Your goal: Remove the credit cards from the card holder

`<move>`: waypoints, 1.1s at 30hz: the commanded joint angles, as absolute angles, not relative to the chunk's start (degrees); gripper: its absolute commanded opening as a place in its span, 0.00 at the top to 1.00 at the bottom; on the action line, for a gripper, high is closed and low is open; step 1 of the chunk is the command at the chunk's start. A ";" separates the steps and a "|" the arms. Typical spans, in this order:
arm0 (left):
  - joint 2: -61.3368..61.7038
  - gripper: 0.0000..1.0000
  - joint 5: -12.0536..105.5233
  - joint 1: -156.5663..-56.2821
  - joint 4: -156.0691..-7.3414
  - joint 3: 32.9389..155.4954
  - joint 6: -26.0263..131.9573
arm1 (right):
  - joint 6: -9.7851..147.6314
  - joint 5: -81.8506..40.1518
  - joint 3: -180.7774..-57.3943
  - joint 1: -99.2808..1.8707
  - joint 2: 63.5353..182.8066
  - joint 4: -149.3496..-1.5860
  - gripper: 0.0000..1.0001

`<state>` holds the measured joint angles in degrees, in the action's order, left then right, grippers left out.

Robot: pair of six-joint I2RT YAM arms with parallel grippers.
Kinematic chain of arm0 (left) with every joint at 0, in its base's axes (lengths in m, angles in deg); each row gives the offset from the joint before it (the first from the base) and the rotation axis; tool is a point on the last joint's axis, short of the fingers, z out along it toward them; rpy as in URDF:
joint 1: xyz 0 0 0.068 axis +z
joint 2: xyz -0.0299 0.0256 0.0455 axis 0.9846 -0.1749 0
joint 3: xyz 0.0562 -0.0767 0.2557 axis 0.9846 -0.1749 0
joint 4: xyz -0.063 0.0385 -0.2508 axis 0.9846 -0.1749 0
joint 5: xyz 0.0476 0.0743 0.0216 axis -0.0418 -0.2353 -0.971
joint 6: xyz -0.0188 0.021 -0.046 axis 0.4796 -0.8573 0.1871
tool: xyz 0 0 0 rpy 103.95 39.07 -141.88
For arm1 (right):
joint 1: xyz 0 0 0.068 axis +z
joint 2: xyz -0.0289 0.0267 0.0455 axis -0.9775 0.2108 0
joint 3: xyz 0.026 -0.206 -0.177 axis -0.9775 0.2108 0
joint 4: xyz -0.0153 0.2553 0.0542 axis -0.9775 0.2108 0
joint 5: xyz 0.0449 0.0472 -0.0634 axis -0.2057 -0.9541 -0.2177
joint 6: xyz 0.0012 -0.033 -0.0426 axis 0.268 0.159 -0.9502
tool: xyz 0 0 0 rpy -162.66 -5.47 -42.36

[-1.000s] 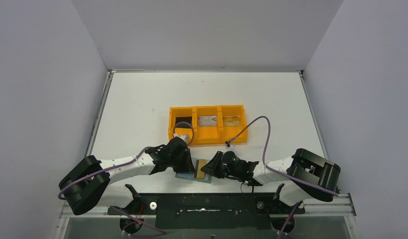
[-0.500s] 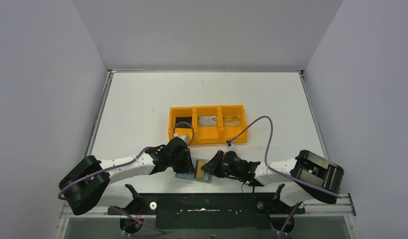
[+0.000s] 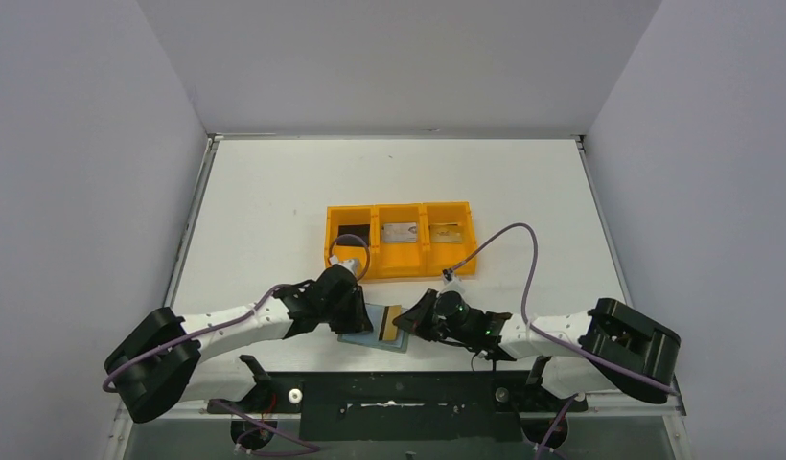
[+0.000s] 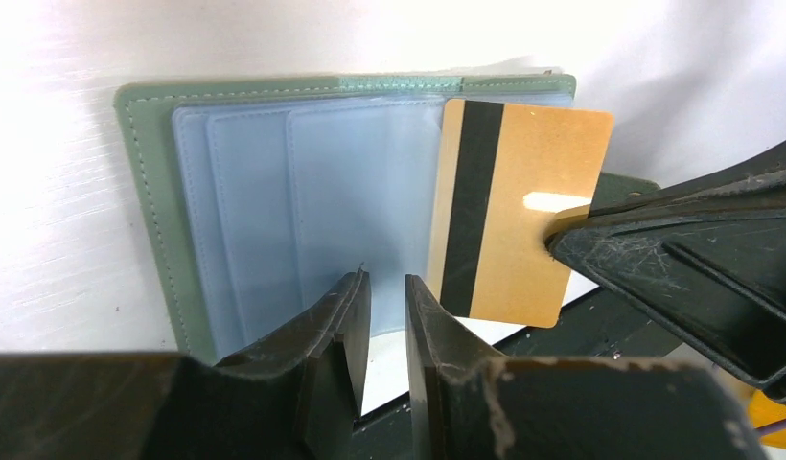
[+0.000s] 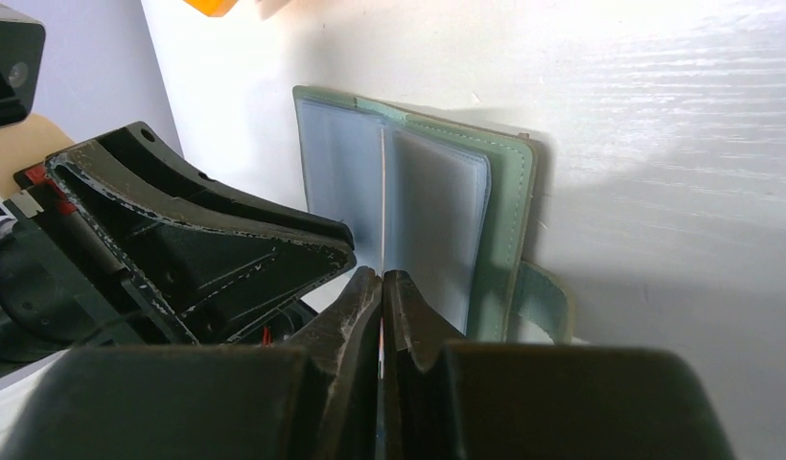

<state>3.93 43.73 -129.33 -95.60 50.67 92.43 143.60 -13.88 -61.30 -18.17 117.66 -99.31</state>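
Our right gripper (image 5: 381,280) pinches the tan-brown, black-striped credit card (image 4: 533,163), partly out of the grey-green card holder (image 4: 157,192) beneath. Other cards (image 3: 400,232) lie in the orange three-compartment tray (image 3: 401,265) beyond, so we judge it nearly done.

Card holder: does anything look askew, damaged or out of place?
Nothing wrong. The tan card juts sideways from the open card holder only because the right gripper is pinching its edge; no damage or spill shows.
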 commanded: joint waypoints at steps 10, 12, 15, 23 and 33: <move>10.60 0.78 41.02 -128.86 -97.94 53.23 91.60 | 137.48 -6.62 -60.87 -18.67 108.81 -94.26 1.00; 11.11 0.77 40.36 -128.42 -99.32 53.78 91.09 | 136.42 -5.50 -60.69 -18.67 107.40 -93.90 1.00; 12.95 0.75 39.57 -127.48 -100.82 54.47 90.10 | 134.70 -3.71 -60.30 -18.60 104.97 -93.52 1.00; 22.64 0.65 39.52 -120.23 -106.45 57.75 85.81 | 122.48 2.25 -61.85 -17.51 95.79 -88.43 1.00; 38.64 0.21 27.08 -118.54 -113.61 61.86 79.56 | 97.11 18.01 -71.83 -13.59 81.02 -67.34 1.00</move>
<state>37.70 32.82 -119.08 -109.50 57.80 84.11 110.49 9.45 -67.44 -13.87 84.46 -74.59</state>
